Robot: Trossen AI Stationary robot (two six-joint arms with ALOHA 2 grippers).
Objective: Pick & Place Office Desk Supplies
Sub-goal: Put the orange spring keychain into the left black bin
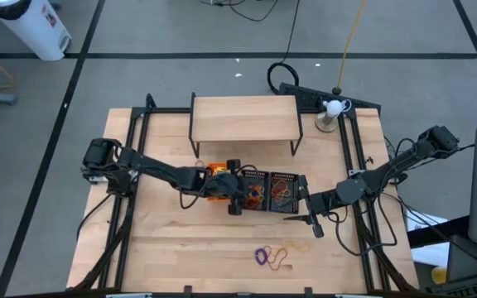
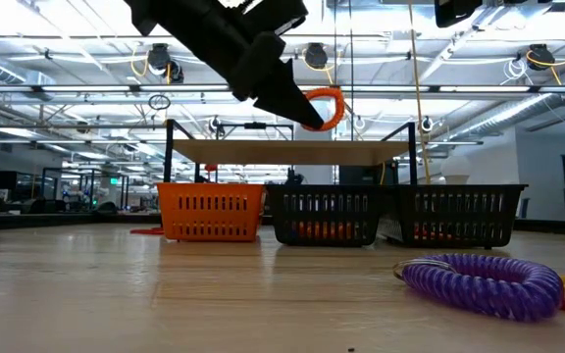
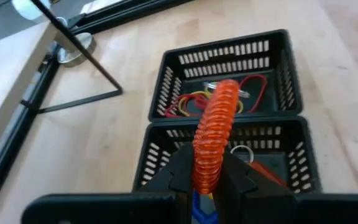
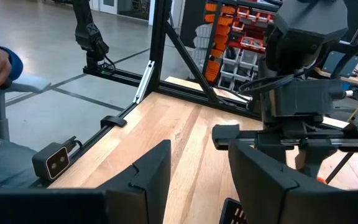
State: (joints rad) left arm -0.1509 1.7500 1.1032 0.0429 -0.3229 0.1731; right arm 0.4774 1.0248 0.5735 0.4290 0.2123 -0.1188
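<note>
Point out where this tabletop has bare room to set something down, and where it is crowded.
Free: the near-left wood in front of the left gripper, and the strip between the wooden riser and the trays. Crowded: the row of orange tray and two black mesh trays, with the right gripper beside it, and the coil bands near the front edge.

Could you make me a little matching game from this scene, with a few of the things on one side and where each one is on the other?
Things:
1. orange coil loop
2. purple coil loop
3. orange tray
4. wooden shelf riser

Places:
A. lying loose on the table, on the near side of the trays
B. standing behind the row of trays
C. held up in the left gripper above the black trays
D. at one end of the row, beside a black mesh tray

Pairs: 1-C, 2-A, 3-D, 4-B
</note>
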